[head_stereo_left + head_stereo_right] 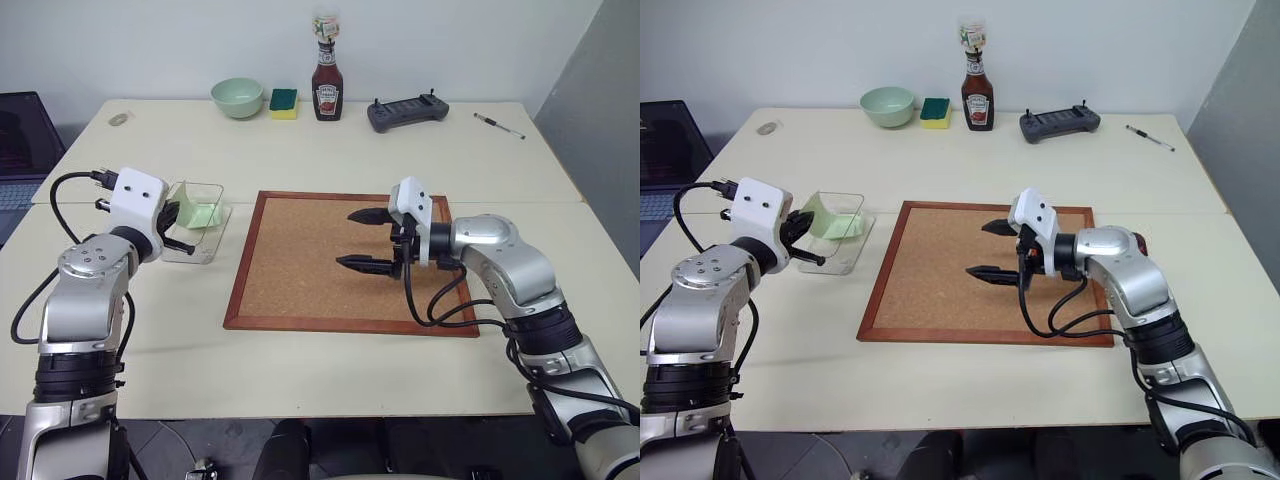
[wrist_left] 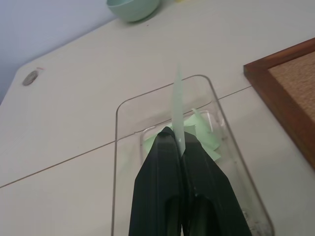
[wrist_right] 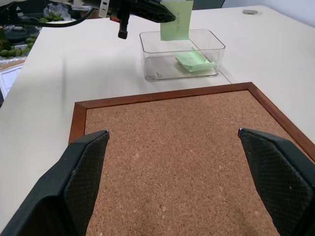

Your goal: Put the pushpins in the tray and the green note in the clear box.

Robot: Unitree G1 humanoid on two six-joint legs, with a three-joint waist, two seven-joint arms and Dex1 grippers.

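A thin, pale green square paper note (image 3: 176,20) hangs pinched edge-on between the closed black fingers of the left gripper (image 3: 165,16), just above a shallow clear plastic box (image 3: 182,54) with rounded corners. The right gripper (image 1: 366,240) hovers wide open over the rough, wood-framed cork board (image 1: 300,265).

The green note (image 3: 176,19), a thin pale green square, hangs upright above the clear box (image 3: 182,54), pinched at one edge between closed black fingers. The clear box, a shallow transparent rectangle with rounded corners, sits on the table just beside the cork board's corner. Inside it, more pale green paper (image 3: 195,61) lies bent on the bottom.
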